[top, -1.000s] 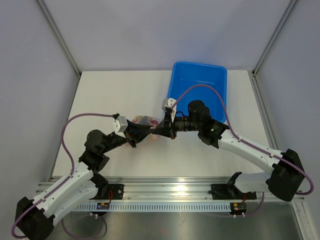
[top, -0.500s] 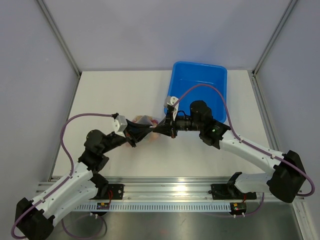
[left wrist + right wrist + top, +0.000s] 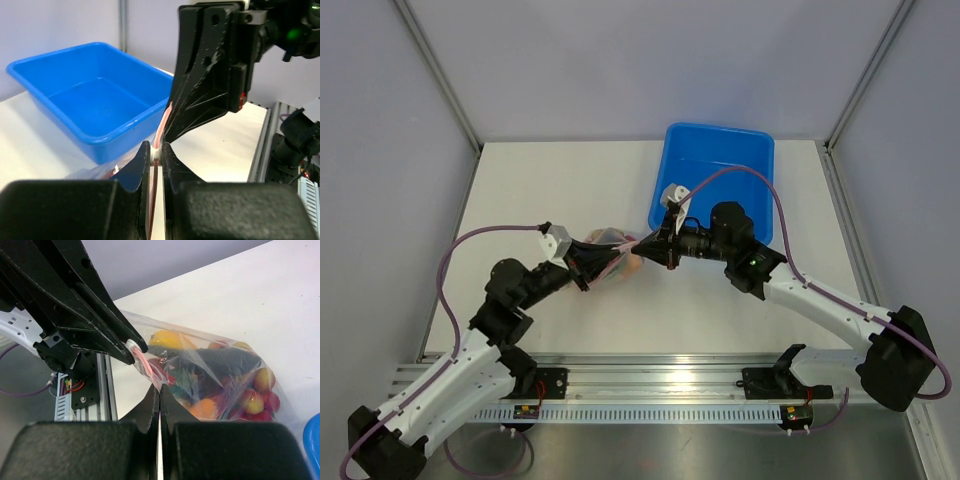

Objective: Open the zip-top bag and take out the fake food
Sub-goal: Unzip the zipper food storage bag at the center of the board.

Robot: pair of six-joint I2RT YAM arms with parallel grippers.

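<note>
Clear plastic zip-top bag (image 3: 608,243) is mid-table (image 3: 530,190), just left of the blue tub (image 3: 715,180), caught betw. our two hands. Our left hand (image 3: 156,151) is pinched narrow on the pink zipper strip (image 3: 161,122), w/ a small white bit showing betw. its fingers. Our right hand (image 3: 159,390) is clamped tight on the same strip from the opp. side, its tips almost touching the left hand's. The strip runs taut and short betw. the two grips. The fake food (image 3: 220,372) is inside the bag: yellow, orange, red and dark pcs packed together behind the plastic. We can't tell if the zipper is parted at all, nor if the bag's bottom rests on the table.
</note>
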